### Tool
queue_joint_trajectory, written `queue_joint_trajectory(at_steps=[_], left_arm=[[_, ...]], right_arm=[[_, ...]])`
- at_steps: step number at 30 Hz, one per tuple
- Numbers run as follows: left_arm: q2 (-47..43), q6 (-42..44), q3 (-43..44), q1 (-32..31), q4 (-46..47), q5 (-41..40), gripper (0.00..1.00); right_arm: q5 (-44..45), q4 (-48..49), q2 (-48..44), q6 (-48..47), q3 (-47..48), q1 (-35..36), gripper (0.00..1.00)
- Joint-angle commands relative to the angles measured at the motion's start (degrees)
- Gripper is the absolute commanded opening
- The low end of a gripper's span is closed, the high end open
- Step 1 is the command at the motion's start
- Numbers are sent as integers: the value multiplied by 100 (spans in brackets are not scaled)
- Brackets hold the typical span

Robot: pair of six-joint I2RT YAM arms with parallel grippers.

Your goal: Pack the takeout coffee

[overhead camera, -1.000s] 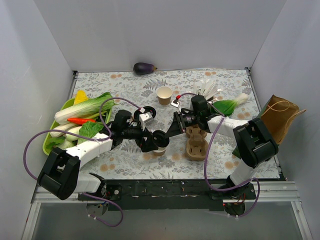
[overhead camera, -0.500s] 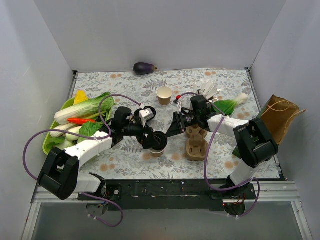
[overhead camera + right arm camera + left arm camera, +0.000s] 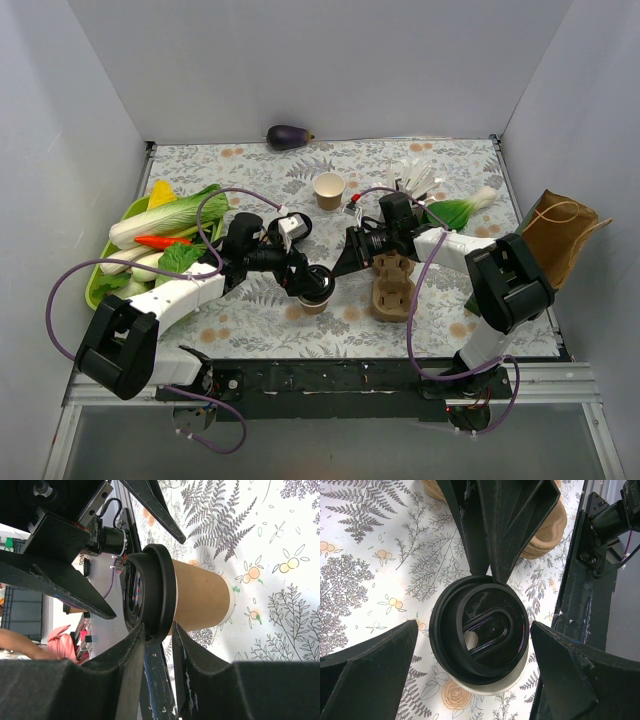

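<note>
Clamped right gripper [image 3: 158, 628] on the black lid rim of takeout coffee [image 3: 197, 600]. Held left gripper [image 3: 474, 630] wide open over the lid, fingers either side, no contact. Stood upright on fern-print table cover [image 3: 250, 320], lower centre of top view, just left of pulp cup carrier [image 3: 393, 297].

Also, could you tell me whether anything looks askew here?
The round black plastic lid looks off-centre on the small tan paper cup: in the left wrist view a pale crescent of cup shows along one side only, so it may not be fully seated. The right gripper pinches the lid's rim.
</note>
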Motion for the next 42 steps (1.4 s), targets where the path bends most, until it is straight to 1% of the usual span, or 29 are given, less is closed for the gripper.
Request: queue_joint_trajectory(at_steps=[1,7,19,20,27,42], left_arm=[[-120,-16,68,-25,92,86,97],[-181,45,15,-25,-14,-28,97],[-339,98,-126,-25,-14,-28,96],[-348,116,-126,-25,-171,-37,96],[-436,151,-205,-17,-190,-2,94],[-339,54,-82,-17,-84,69,93]], right_arm=[[65,-149,46,-213,246,12,36],[223,-430,46,-538,369,91,36],[531,-1072,-51,-1188,588,355,37],[557,-1116,-60,-1267,606,381,37],[680,-1406,-130,-1575,703,425,37],[733,-1626,-244,-1787,870,399,37]])
